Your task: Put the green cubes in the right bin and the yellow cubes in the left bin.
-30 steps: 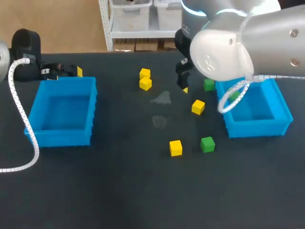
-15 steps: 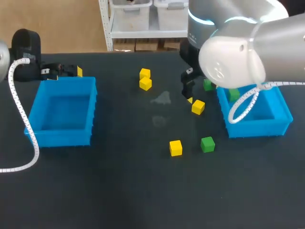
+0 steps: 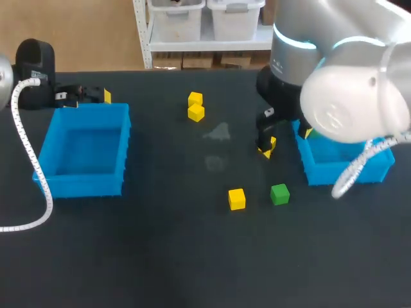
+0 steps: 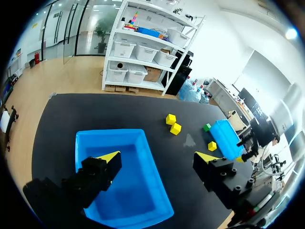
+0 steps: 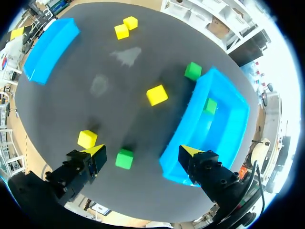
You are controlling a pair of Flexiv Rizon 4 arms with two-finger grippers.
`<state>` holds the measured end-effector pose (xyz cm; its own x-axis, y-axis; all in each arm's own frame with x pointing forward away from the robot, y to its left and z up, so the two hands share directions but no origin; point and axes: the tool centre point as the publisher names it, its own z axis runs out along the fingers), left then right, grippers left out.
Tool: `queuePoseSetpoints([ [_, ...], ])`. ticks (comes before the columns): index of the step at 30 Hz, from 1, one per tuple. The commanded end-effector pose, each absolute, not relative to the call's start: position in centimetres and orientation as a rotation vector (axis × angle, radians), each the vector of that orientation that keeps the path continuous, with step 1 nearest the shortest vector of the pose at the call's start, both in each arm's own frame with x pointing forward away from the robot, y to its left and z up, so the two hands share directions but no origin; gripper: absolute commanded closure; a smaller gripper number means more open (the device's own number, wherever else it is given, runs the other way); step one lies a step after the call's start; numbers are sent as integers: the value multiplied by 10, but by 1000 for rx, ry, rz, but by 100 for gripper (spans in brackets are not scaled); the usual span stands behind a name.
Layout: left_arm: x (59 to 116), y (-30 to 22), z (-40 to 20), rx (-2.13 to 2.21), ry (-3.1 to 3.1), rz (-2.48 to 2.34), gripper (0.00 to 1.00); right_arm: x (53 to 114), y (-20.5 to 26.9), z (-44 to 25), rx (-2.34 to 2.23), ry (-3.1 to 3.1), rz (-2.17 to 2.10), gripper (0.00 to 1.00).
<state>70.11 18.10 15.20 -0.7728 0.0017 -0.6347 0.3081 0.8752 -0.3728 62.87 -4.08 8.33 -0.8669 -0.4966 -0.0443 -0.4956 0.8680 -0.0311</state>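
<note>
The right gripper (image 5: 143, 152) hangs released with 1 small green cube (image 5: 124, 158) ahead of it near the blue plastic right bin (image 5: 188, 124), while the left gripper (image 4: 157, 157) gapes over the blue plastic left bin (image 4: 109, 132).

From above and behind, our head camera takes in the whole desk (image 3: 160, 256). Our left wrist camera sits close over the left bin (image 4: 136, 183), our right higher, above the right bin (image 5: 228, 131). All share the pair of yellow cubes (image 3: 195, 106).
</note>
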Motion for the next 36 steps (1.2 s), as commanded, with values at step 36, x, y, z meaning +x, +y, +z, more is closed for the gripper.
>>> queuePoseSetpoints([
  [36, 700, 184, 150, 228, 2379, -629, 0, 587, -28, 13, -631, 3029, -53, 0],
])
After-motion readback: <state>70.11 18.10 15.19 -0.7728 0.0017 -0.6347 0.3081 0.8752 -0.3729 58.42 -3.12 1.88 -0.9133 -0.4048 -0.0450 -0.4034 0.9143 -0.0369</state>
